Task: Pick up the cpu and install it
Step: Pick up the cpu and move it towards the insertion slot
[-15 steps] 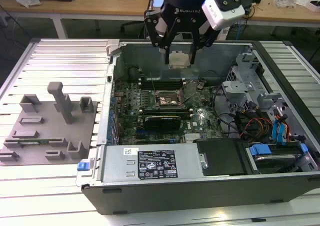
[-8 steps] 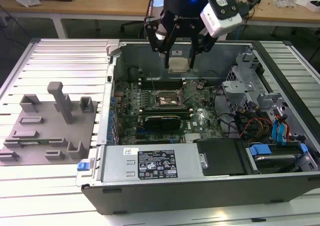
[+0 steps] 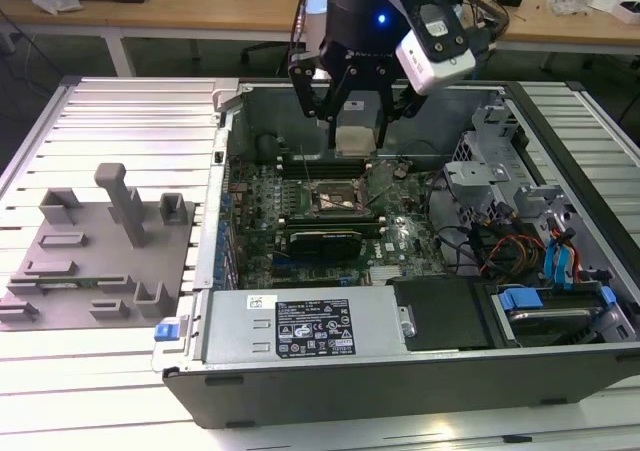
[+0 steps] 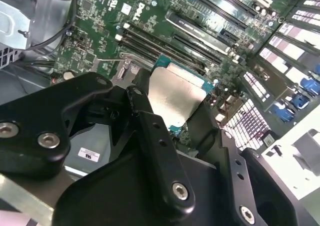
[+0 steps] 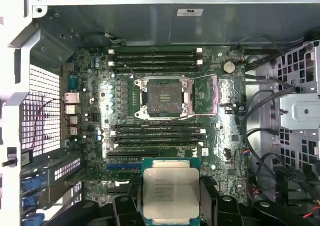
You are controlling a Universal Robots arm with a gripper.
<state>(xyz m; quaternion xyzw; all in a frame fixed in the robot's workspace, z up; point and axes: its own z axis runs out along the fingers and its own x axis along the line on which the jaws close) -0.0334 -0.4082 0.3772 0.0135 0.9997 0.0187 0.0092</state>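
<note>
- Gripper (image 3: pixel 356 131), one: black, two-fingered, on the single arm, hanging over the far half of the open computer case (image 3: pixel 350 391). Its jaws are drawn in to the width of the chip and clamp it by two opposite edges.
- Fingers (image 5: pixel 131 198), two: in both wrist views one sits against each side of the chip.
- The cpu (image 3: pixel 357 141), one: a thin square chip with a pale silvery top, held between the jaws and lifted clear of the board. In both wrist views its metal top (image 5: pixel 171 193) faces the cameras, with a green rim showing at the edges (image 4: pixel 177 93).
- Socket (image 5: pixel 163 98), one: a dark square frame with a metal rim at the middle of the motherboard (image 5: pixel 210 131). Its contact field is exposed, and it lies below the held chip and apart from it.
- Memory slot banks (image 5: pixel 155 59), two: one on either side of the socket.
- Silver box (image 3: pixel 300 326), one: long, labelled, lying along the near wall of the case.
- Grey moulded tray (image 3: pixel 90 261), one: on the slatted table at the exterior view's left, well apart from the case.
</note>
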